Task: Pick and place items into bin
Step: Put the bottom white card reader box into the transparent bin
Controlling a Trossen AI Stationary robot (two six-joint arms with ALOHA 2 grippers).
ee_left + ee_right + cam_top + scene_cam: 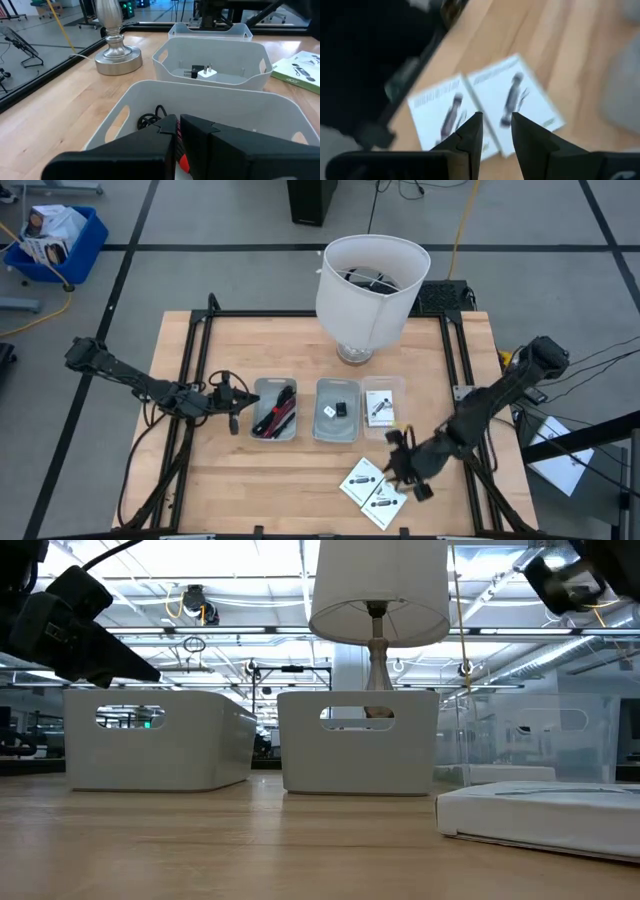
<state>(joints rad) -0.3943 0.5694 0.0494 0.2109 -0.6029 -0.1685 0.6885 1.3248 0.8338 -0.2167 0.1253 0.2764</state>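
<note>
Three bins stand in a row. The left bin [272,408] [125,107] holds black and red cable bundles [276,416]. The middle bin [337,410] [215,55] holds a white piece [206,73] and a black cube [341,409]. The clear right bin [383,402] holds one printed packet. Two white packets [360,477] [383,502] [512,107] lie flat on the table near its front edge. My right gripper [400,468] [496,120] hovers above them, narrowly open, over the seam between the two. My left gripper [243,402] [177,127] is shut at the left bin's left wall.
A lamp with a white shade [372,280] stands on a metal base [117,60] behind the bins at the table's far side. Black frame rails [190,360] run along the table's left and right sides. Bare wood [270,480] lies in front of the bins, on the left.
</note>
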